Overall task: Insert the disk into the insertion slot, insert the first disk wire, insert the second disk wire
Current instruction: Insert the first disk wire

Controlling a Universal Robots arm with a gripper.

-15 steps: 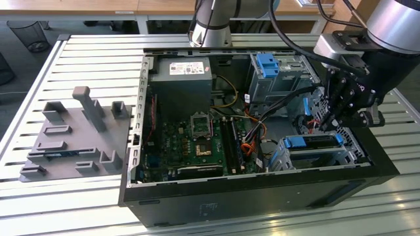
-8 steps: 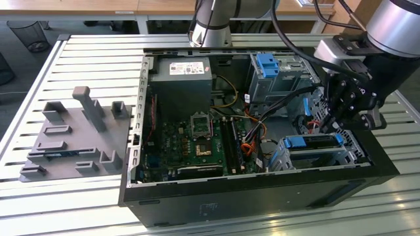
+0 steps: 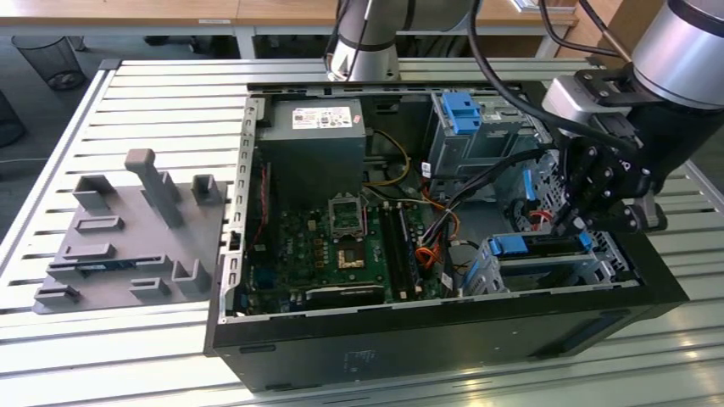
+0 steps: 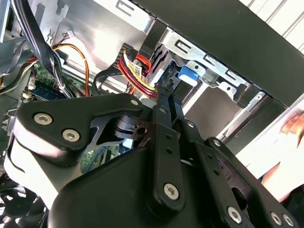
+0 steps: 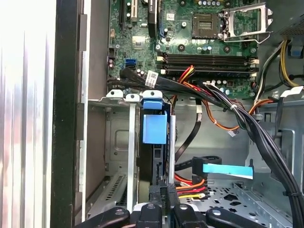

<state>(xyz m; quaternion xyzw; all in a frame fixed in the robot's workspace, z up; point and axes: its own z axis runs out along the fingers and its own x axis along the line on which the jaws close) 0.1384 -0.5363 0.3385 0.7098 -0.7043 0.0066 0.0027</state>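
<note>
A slatted metal bench (image 3: pixel 147 93) is seen carrying an open black computer case (image 3: pixel 453 339), laid on its side with its interior exposed. The robot arm (image 3: pixel 690 51) is reached in over the case from the exterior view's right. A grey fixture plate (image 3: pixel 125 246) is laid on the bench at the exterior view's left, apart from the case. A green motherboard (image 3: pixel 339 246) is mounted in the middle of the case. The insertion slot (image 3: pixel 504 275) is fixed in the near corner of the case at the exterior view's right, and the disk (image 3: pixel 543 246) is seated inside it, its blue bracket showing at the top. The tool (image 4: pixel 166 90) is held just beside the disk, its fingers drawn almost together and clamped on a black connector (image 5: pixel 159 194), to which red, orange and yellow wires (image 5: pixel 190 185) are joined.
</note>
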